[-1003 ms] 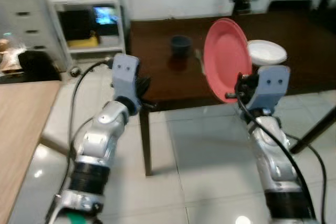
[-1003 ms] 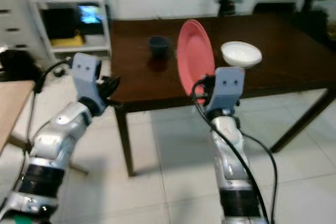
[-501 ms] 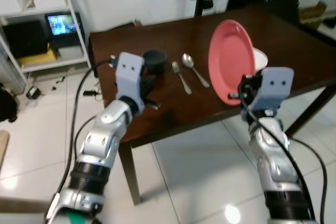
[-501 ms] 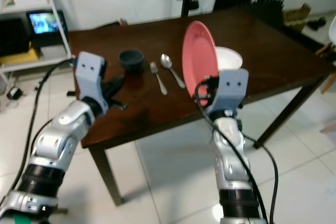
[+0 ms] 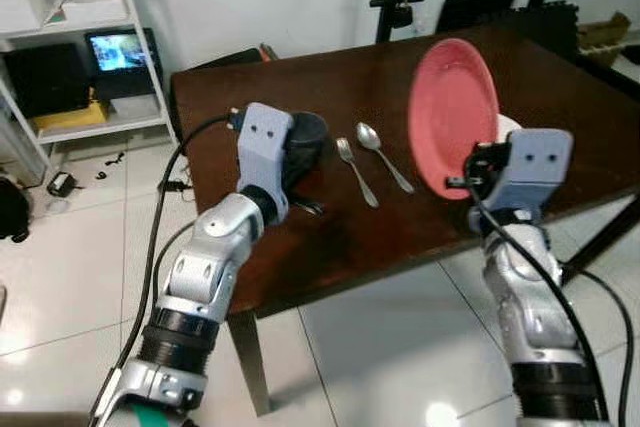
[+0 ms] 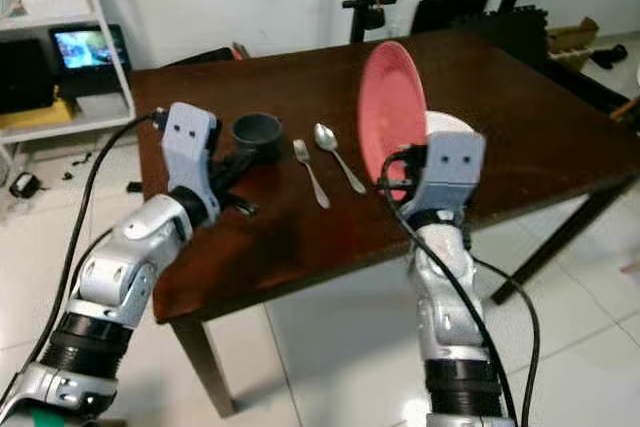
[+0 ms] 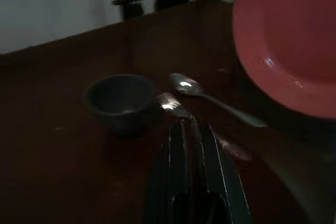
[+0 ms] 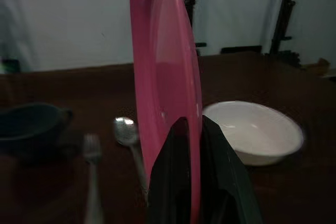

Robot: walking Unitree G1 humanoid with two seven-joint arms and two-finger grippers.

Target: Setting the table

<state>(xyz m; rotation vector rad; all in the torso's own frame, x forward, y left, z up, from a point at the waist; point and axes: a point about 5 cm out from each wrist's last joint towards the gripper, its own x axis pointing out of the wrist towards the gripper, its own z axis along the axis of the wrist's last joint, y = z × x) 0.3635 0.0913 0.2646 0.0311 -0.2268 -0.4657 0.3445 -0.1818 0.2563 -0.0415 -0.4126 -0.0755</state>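
Pink plate point(image 5: 452, 115) upright in right fingers point(image 8: 181, 182) above table edge point(image 5: 400, 257); left fingers point(image 7: 181, 177) closed, empty.

My right gripper point(image 8: 193, 129) is raised in front of me, with the forearm reaching forward, nearly level, and its two black fingers are closed on the rim of the pink plate point(image 5: 452, 112), which stands on its edge. My left arm reaches forward and bends at the elbow. My left gripper point(image 7: 192, 129) is low over the table point(image 5: 330, 237), with the fingers pressed together and holding nothing.
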